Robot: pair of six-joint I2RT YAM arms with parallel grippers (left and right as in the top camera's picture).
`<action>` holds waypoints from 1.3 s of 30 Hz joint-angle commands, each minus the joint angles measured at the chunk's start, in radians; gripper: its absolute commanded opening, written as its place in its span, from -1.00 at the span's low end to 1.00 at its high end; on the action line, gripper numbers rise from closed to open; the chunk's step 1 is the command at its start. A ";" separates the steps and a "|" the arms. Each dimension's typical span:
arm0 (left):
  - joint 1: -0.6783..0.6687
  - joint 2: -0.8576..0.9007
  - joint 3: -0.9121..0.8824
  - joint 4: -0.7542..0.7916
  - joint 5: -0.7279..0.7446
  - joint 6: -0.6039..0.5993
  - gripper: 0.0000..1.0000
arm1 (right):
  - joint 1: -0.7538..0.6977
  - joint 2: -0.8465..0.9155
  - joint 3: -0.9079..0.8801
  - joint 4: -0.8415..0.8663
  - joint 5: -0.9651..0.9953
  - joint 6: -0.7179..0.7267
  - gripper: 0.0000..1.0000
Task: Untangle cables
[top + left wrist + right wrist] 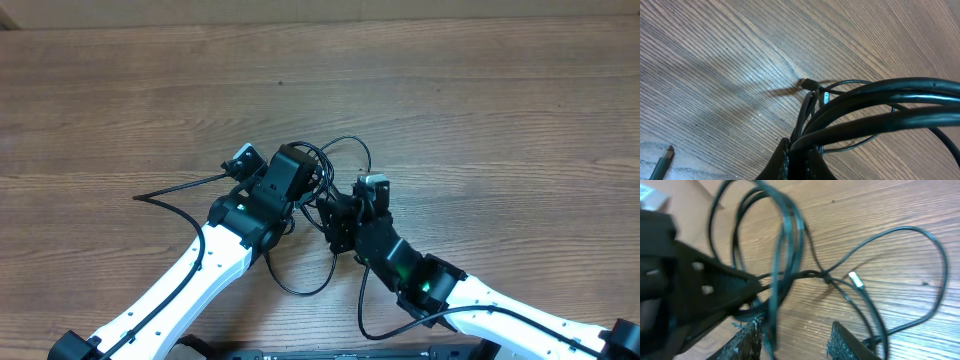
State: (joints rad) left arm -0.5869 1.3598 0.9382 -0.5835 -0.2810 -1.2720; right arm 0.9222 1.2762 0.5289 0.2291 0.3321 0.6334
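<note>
At the left of the desk [480, 80], the only cable is the left arm's own, running from its wrist back along the arm. Next comes the left end effector [305, 170], closed tight on several strands. Its wrist view shows the bundle rising from between its fingers [784, 162] and arching above the desk, with a small dark plug [807, 84] hanging near the surface.

The bunch sits between the 2 arms near the middle of the desk. 1 loop reaches beyond them and another sags back toward the robot.

To the right, the right end effector [335, 215] has its jaws apart with nothing pinched, though 1 strand runs just beside a finger. Ahead of it we see a small knot [827, 277] where strands cross, with a silver plug [856, 280] just beside it.

We judge the step in hand to be choosing a hold for the right side. To do it well, we would use the left grip as a firm anchor and close on only 1 strand near the knot. We would then draw it slowly rightward, watching that the plug slips through the loop rather than snagging.
</note>
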 commanded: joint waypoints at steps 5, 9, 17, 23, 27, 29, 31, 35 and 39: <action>0.003 0.000 0.007 0.013 0.060 0.016 -0.92 | -0.102 -0.009 0.000 -0.018 0.001 0.046 -0.16; 0.003 0.000 0.007 0.022 0.092 0.016 -0.92 | -0.113 -0.006 0.000 -0.033 -0.008 0.047 -0.16; 0.003 0.000 0.007 0.096 0.177 0.119 -0.91 | -0.210 -0.006 0.000 -0.146 -0.007 0.047 -0.16; 0.003 0.000 0.007 0.094 0.177 0.151 -0.92 | -0.319 -0.006 0.000 -0.242 -0.008 0.047 -0.15; 0.003 0.000 0.007 0.095 0.178 0.150 -0.92 | -0.389 -0.006 0.000 -0.343 -0.008 0.047 -0.14; 0.003 0.000 0.007 0.094 0.178 0.150 -0.91 | -0.405 -0.006 0.000 -0.384 -0.012 0.047 -0.13; 0.003 0.000 0.007 0.095 0.177 0.150 -0.92 | -0.407 -0.006 0.000 -0.416 -0.012 0.047 -0.13; 0.003 0.000 0.007 0.095 0.177 0.150 -0.92 | -0.407 -0.006 0.000 -0.434 -0.011 0.047 -0.07; 0.003 0.000 0.007 0.095 0.177 0.150 -0.92 | -0.407 -0.006 0.000 -0.462 -0.002 0.047 -0.06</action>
State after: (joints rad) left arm -0.5884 1.3602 0.9382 -0.4927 -0.0776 -1.1408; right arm 0.5182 1.2762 0.5293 -0.2195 0.2939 0.6807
